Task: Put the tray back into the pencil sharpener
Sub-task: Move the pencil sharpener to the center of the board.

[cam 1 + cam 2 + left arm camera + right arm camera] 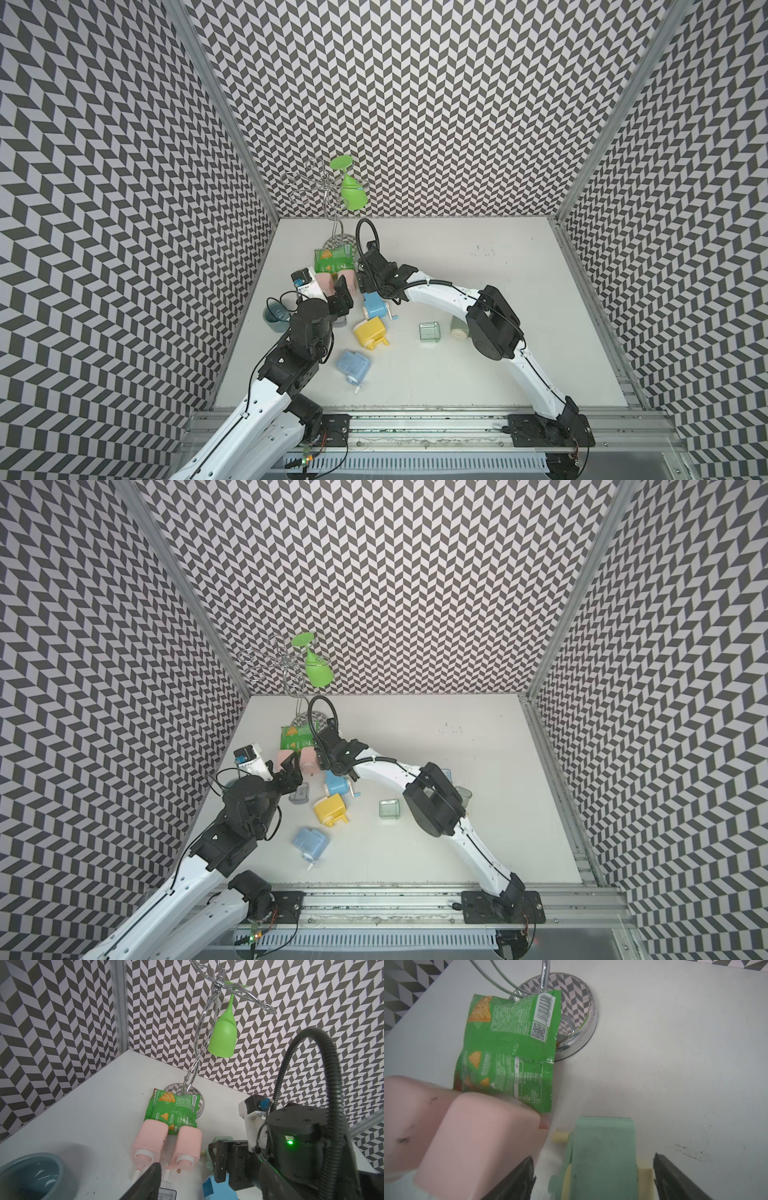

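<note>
Our right gripper [593,1157], jaws wide, astride the green pencil sharpener [604,1140] — left gripper [292,777] by the tray [300,794], grip we cannot tell

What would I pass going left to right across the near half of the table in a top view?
Teal bowl → yellow pencil sharpener → clear green tray. The two blue sharpeners overlap the yellow one in this order, so I leave them out.
</note>
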`<act>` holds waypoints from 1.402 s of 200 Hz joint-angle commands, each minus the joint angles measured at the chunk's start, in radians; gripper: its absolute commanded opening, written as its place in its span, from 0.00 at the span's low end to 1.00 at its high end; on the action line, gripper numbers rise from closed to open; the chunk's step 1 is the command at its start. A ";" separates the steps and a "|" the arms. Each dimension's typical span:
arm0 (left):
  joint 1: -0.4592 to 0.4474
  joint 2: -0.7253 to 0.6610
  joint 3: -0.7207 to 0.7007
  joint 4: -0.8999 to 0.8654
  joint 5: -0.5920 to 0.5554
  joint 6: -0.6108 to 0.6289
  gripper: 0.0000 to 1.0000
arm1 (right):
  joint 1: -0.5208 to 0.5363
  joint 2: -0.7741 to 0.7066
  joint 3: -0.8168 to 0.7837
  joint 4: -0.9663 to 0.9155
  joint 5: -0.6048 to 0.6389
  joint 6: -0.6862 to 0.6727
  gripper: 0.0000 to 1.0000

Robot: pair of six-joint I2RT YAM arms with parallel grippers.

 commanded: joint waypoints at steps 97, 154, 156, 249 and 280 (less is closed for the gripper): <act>0.019 -0.040 -0.020 0.050 0.019 0.031 0.76 | -0.069 0.072 0.034 -0.008 -0.037 0.076 0.71; 0.022 -0.026 -0.021 0.058 0.022 0.033 0.75 | -0.107 0.032 -0.030 -0.008 -0.012 0.064 0.64; 0.023 -0.027 -0.020 0.058 0.024 0.033 0.75 | -0.109 0.027 -0.033 -0.007 -0.011 0.064 0.64; 0.026 0.020 -0.021 0.073 0.087 0.062 0.75 | -0.146 -0.069 -0.203 -0.019 -0.058 0.012 0.63; 0.026 0.049 -0.015 0.071 0.104 0.068 0.75 | -0.151 -0.063 -0.212 -0.020 -0.086 -0.006 0.64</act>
